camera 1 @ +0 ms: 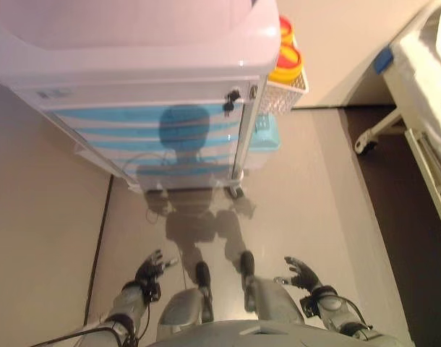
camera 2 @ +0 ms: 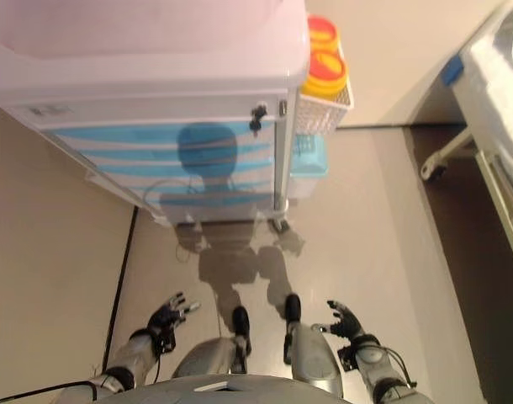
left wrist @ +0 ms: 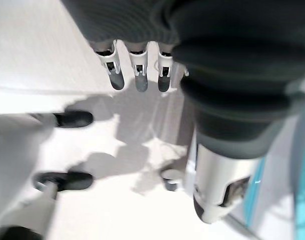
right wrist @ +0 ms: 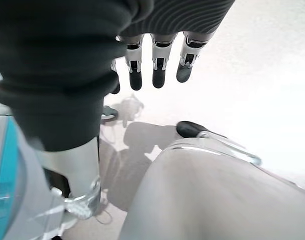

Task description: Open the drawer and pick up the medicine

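Observation:
A white medical cart point(camera 1: 134, 43) with blue-striped drawers point(camera 1: 163, 130) stands ahead of me on the floor. All its drawers are shut, with a key point(camera 1: 231, 101) in the lock at the upper right of the front. No medicine shows. My left hand point(camera 1: 150, 272) hangs low at the left, open and empty; it also shows in the left wrist view point(left wrist: 137, 70). My right hand point(camera 1: 303, 275) hangs low at the right, open and empty; it also shows in the right wrist view point(right wrist: 155, 60). Both hands are well short of the cart.
A white wire basket point(camera 1: 287, 94) with yellow, red-lidded containers point(camera 1: 285, 63) hangs on the cart's right side, a light blue bin point(camera 1: 266, 137) below it. A bed point(camera 1: 426, 94) with a wheeled frame stands at the right. A wall runs along the left.

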`<state>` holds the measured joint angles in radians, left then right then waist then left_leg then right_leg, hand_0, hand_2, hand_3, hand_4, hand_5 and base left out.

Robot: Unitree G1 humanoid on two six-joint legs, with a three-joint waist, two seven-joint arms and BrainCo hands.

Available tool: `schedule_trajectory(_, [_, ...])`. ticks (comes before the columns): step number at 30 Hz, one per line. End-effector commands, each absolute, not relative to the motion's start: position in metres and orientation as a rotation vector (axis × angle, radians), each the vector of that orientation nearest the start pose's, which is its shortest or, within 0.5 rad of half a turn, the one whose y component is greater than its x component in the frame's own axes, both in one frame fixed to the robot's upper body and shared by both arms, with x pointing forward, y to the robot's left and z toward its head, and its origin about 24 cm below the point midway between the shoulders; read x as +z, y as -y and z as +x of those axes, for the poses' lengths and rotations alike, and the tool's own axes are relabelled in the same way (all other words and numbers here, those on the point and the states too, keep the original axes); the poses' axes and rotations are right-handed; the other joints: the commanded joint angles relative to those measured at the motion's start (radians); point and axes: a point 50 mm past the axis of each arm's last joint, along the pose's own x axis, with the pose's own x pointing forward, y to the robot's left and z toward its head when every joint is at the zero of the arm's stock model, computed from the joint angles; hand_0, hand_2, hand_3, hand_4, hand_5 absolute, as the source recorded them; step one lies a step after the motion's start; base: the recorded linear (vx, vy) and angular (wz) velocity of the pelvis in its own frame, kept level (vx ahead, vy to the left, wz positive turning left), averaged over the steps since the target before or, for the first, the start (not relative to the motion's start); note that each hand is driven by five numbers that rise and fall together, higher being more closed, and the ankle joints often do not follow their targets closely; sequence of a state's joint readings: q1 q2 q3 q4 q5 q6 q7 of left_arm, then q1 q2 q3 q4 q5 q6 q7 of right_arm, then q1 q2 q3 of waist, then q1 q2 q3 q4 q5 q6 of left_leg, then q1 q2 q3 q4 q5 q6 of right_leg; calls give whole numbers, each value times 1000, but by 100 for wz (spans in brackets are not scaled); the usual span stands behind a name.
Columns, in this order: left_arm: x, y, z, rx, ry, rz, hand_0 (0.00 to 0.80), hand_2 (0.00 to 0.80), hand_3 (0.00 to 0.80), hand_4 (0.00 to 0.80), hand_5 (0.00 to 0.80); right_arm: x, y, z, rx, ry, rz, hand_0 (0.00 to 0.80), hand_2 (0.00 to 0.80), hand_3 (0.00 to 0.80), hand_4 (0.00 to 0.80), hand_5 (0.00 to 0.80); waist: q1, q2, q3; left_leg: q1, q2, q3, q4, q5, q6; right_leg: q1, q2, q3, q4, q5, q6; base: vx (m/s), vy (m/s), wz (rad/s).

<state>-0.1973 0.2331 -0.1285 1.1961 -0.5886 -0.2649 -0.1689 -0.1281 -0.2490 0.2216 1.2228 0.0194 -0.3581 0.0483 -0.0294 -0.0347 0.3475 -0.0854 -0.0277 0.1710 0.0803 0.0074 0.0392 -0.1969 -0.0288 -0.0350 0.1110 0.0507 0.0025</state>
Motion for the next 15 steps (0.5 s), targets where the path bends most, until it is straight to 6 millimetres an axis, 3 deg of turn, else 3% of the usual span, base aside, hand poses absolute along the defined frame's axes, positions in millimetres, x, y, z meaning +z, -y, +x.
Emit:
schedule_trajectory(1, [-92, -217, 227, 181, -431, -407, 0, 0, 0, 0, 0, -123, 205, 179, 181, -688, -336, 0, 0, 0, 0, 0, -27, -22, 26, -125, -56, -28, 245, -176, 51, -55, -41, 16, 133, -67, 51, -60, 32, -16])
schedule_trajectory(4, [-65, -216, 256, 171, -258, -518, 0, 0, 0, 0, 0, -119, 204, 187, 176, -660, -326, 0, 0, 0, 0, 0, -36, -36, 50, -193, -48, -19, 319, -202, 59, -122, -33, 37, 177, -65, 52, -75, 8, -22])
schedule_trajectory(9, [-27, -220, 287, 155, -17, -711, 0, 0, 0, 0, 0, -116, 202, 189, 179, -630, -310, 0, 0, 0, 0, 0, -61, -59, 68, -234, -32, 0, 361, -219, 63, -165, -16, 70, 198, -53, 58, -19, 7, -16])
schedule_trajectory(12, [-3, -231, 303, 149, 115, -799, 0, 0, 0, 0, 0, -115, 201, 190, 187, -616, -308, 0, 0, 0, 0, 0, -76, -75, 74, -256, -19, 17, 388, -228, 62, -181, -10, 85, 194, -39, 62, -13, 1, -26])
schedule_trajectory(15, [34, -255, 323, 139, 274, -878, 0, 0, 0, 0, 0, -114, 195, 191, 208, -603, -300, 0, 0, 0, 0, 0, -95, -102, 80, -291, 1, 28, 433, -249, 62, -206, 0, 99, 197, -27, 64, -9, -48, -19])
